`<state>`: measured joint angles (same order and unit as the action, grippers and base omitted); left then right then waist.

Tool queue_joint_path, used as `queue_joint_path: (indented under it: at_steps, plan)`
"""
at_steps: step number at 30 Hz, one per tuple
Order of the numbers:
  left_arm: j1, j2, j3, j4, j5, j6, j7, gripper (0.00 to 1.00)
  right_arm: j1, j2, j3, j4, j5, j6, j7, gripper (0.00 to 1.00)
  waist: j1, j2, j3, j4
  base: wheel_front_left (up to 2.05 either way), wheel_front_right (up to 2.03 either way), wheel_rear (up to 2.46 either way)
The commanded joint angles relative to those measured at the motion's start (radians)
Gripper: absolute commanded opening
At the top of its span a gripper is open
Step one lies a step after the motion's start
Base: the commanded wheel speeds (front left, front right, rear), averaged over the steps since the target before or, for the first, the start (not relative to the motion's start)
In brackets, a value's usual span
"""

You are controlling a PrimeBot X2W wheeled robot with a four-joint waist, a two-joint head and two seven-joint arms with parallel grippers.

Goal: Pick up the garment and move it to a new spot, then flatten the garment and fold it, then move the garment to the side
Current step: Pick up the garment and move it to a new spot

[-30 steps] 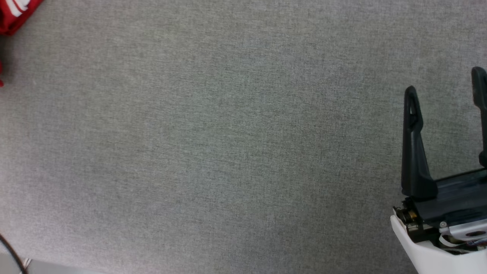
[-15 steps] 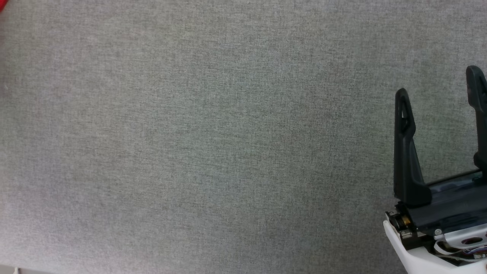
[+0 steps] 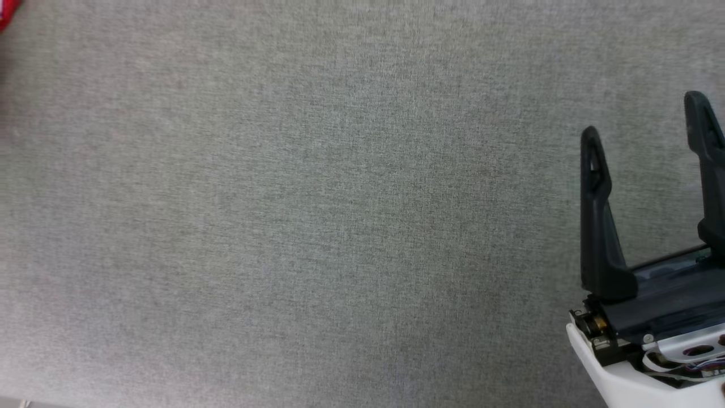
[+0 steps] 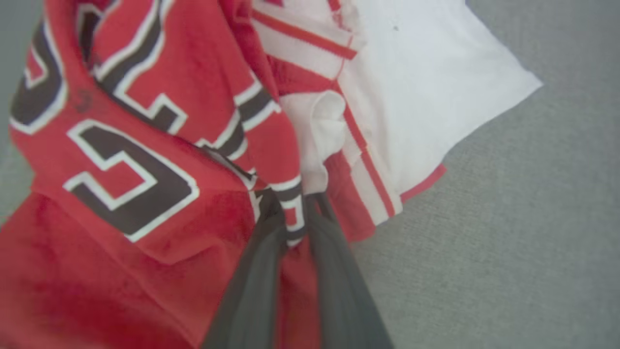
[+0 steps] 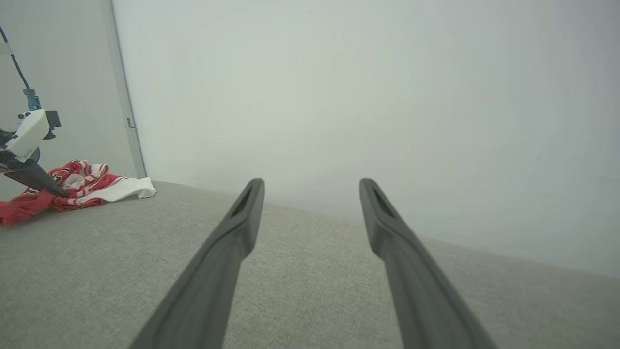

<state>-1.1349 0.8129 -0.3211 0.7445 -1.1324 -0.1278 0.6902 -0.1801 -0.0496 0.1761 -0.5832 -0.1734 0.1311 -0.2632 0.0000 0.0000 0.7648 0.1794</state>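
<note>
Head camera looks down on grey surface (image 3: 294,226); 2 wrist cameras share the garment (image 4: 145,203) (left's close).

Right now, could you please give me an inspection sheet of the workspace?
Surface: grey woven fabric surface, flat.
Job's things: red jersey-style T-shirt with white sleeves and black-and-white lettering, crumpled, not flattened or folded.
Clutter: nothing seen.
Grippers: left gripper, jaws shut on a fold of the shirt; right gripper, jaws open, holding nothing, over bare surface.
Cables: thin dark cable rising above the left gripper.
Surroundings: plain pale wall behind the surface; pale vertical strip on it.
</note>
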Motion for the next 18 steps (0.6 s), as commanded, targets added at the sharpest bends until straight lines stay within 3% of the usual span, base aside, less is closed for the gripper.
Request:
queue_joint_path:
  at_steps: [1,9,18]
  plan:
    - [-0.002,0.021,-0.002,-0.015,-0.013,-0.001,-0.015,0.00,-0.005,-0.001,-0.001,0.002,0.011,-0.001,-0.002,1.00,0.0000,0.0000,-0.027,0.001,0.00,0.00,0.00]
    - [0.012,0.117,-0.079,-0.139,-0.001,-0.001,-0.069,0.00,0.006,-0.001,0.003,0.027,0.061,-0.001,-0.002,1.00,0.0000,0.0000,-0.152,-0.006,0.00,0.00,0.00]
    - [-0.060,0.177,-0.205,-0.358,0.038,-0.001,-0.064,0.00,0.050,-0.001,-0.057,0.109,0.136,-0.001,-0.002,1.00,0.0000,0.0000,-0.284,-0.045,0.00,0.00,0.00]
